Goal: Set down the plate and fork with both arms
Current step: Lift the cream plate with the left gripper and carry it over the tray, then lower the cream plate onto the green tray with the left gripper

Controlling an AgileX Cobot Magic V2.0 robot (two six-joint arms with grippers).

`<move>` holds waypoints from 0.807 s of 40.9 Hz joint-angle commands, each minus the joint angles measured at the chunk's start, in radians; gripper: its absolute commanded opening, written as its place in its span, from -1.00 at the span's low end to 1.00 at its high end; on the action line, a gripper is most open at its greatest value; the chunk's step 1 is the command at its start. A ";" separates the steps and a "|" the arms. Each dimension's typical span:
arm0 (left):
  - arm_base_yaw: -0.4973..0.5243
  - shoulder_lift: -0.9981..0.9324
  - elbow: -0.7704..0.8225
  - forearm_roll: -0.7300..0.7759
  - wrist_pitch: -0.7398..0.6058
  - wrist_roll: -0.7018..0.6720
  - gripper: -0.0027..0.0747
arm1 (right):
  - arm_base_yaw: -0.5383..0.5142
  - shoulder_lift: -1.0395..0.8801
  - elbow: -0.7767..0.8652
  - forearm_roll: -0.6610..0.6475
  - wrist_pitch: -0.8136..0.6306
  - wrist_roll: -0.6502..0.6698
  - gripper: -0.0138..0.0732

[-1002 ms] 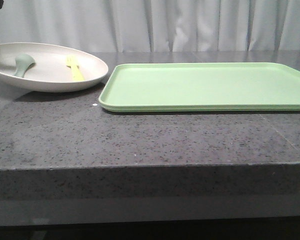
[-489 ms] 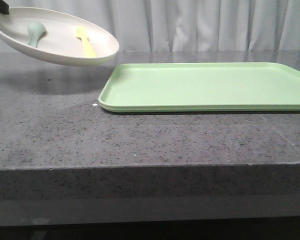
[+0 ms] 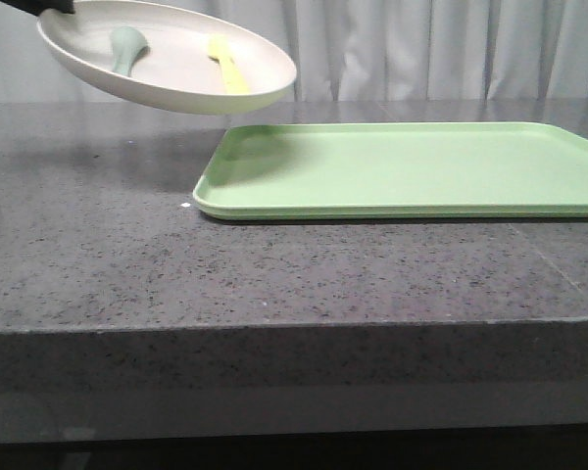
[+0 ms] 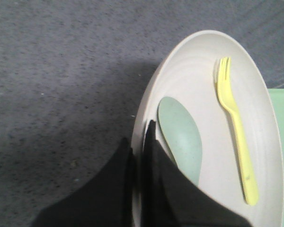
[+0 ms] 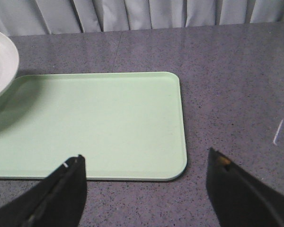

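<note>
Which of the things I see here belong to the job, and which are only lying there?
For the job:
- plate, held in the air by the left gripper
- fork, lying in the plate
- right gripper, open above the table
- green tray

Only lying there:
- spoon, also in the plate
- table

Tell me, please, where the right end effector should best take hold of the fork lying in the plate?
Probably the handle of the fork, from above, closing across its narrow width. It lies flat in the plate, apart from the spoon, and the tines are short. The right end effector is open in front of the tray.
</note>
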 commanded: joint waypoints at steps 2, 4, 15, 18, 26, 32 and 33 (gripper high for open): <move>-0.079 -0.060 -0.042 -0.083 -0.057 0.000 -0.98 | -0.002 0.013 -0.033 0.005 -0.068 -0.006 0.59; -0.109 -0.056 -0.049 -0.083 -0.066 0.000 -0.98 | -0.002 0.013 -0.033 0.005 -0.068 -0.006 0.59; -0.245 0.003 -0.128 -0.095 -0.078 -0.027 -0.98 | -0.002 0.013 -0.033 0.005 -0.066 -0.006 0.59; -0.278 0.035 -0.165 -0.095 -0.071 -0.035 -0.98 | -0.002 0.013 -0.033 0.005 -0.064 -0.006 0.59; -0.350 0.119 -0.252 -0.095 -0.069 -0.056 -0.98 | -0.002 0.013 -0.033 0.005 -0.061 -0.006 0.59; -0.383 0.176 -0.286 -0.095 -0.056 -0.073 -0.98 | -0.002 0.013 -0.033 0.005 -0.061 -0.006 0.59; -0.383 0.185 -0.292 -0.095 -0.056 -0.073 -0.98 | -0.002 0.013 -0.033 0.005 -0.061 -0.006 0.59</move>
